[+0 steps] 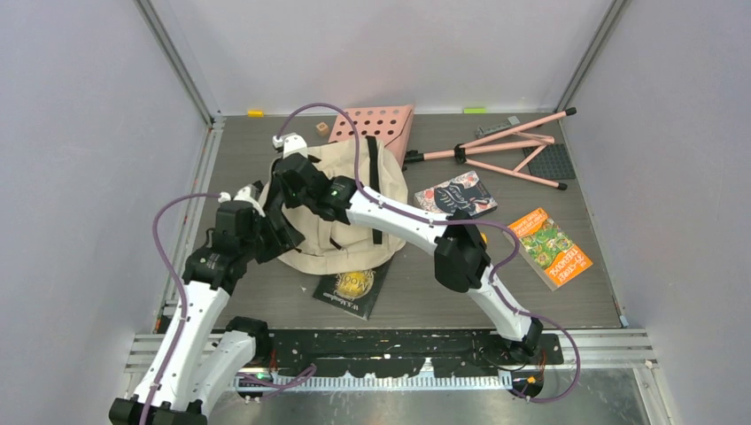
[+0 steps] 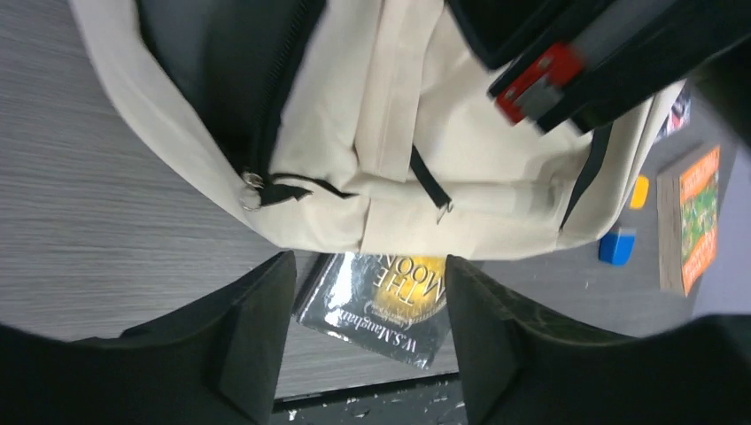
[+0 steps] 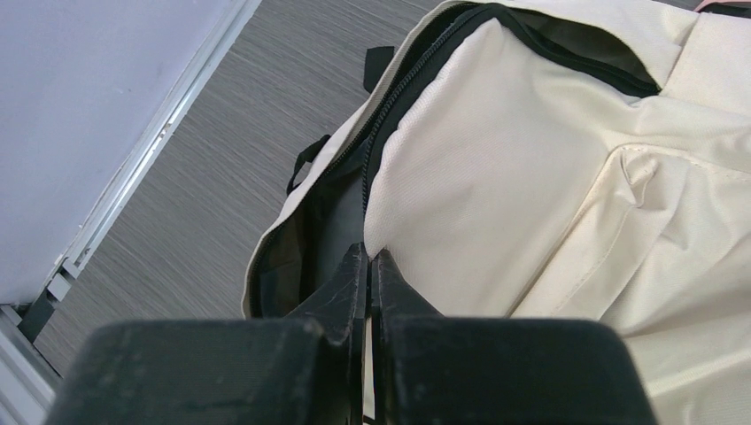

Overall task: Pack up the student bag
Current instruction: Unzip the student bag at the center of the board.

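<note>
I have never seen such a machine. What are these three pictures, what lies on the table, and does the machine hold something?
Two white-and-black robot arms work at a grey table. One picture looks down from above; the other two come from a camera on each wrist. In the middle lies the cream fabric backpack with black straps, its zipper open. Around it lie a black book with a gold moon, an orange book, a dark patterned book, a pink perforated board and a pink folding stand. The right gripper is shut, seemingly pinching the backpack's opening edge. The left gripper is open and holds nothing.
</note>
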Tool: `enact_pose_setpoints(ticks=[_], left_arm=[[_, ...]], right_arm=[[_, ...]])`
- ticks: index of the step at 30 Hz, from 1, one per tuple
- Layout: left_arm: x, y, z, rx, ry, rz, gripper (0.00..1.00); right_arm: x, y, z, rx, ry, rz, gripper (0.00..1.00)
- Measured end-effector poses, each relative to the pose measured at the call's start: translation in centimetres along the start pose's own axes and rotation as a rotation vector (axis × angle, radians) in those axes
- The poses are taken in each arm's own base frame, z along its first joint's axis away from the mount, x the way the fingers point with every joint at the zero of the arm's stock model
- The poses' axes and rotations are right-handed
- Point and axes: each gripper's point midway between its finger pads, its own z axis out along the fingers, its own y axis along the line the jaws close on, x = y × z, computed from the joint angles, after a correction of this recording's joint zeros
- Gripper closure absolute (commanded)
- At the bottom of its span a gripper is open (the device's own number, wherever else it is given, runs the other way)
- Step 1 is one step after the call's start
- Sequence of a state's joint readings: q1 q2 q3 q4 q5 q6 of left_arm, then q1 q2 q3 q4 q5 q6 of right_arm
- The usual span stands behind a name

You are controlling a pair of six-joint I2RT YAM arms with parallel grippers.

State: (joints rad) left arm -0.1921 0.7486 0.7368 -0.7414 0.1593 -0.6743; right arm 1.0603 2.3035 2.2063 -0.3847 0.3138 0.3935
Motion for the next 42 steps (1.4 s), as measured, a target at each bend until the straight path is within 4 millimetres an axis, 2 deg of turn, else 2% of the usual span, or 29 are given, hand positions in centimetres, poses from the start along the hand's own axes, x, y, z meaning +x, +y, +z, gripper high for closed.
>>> enact_pose_setpoints(ticks=[3,6,14,19,24,29,32,37,42], left_arm=[[-2.1,0.2,-0.9,-0.051,-0.079,0.031,0.27],[-2.3,1.6,-0.9,-0.122,-0.087,0.047,0.25],[-2.1,2.7,1.1,-0.145,-0.084,0.067,0.39],[-3.5,2.6,1.5,-0.147,-0.143,0.079,0.42],[-4.6,4.5,1.7,-0.245,-0.196,0.033,0.45],[-4.7,7.2,2.1,-0.323,-0.235,-0.057,0.45],[-4.9,8.3,2.4,-0.344,-0.258,-0.114,0.4],[-6.1,8.1,3.3,-0.309,-0.281,-0.167,0.37],[-6.4,7.7,4.8,-0.28,-0.258,-0.187,0.41]], right_arm=[[0.3,-0.5,-0.2,0.007,0.007,-0.001,1.0],[0.1,-0.8,-0.6,0.009,0.006,0.001,1.0],[-0.2,-0.6,-1.2,-0.014,0.011,0.005,1.0],[-0.1,-0.8,-1.3,-0.017,0.016,0.01,1.0],[-0.1,-1.3,-1.4,-0.016,0.022,0.021,1.0],[-0.4,-2.1,-1.9,-0.009,0.024,0.038,1.0],[-0.4,-2.4,-2.3,-0.006,0.027,0.041,1.0],[-0.1,-2.6,-2.7,-0.005,0.032,0.039,1.0],[0.2,-2.9,-3.1,-0.003,0.036,0.038,1.0]])
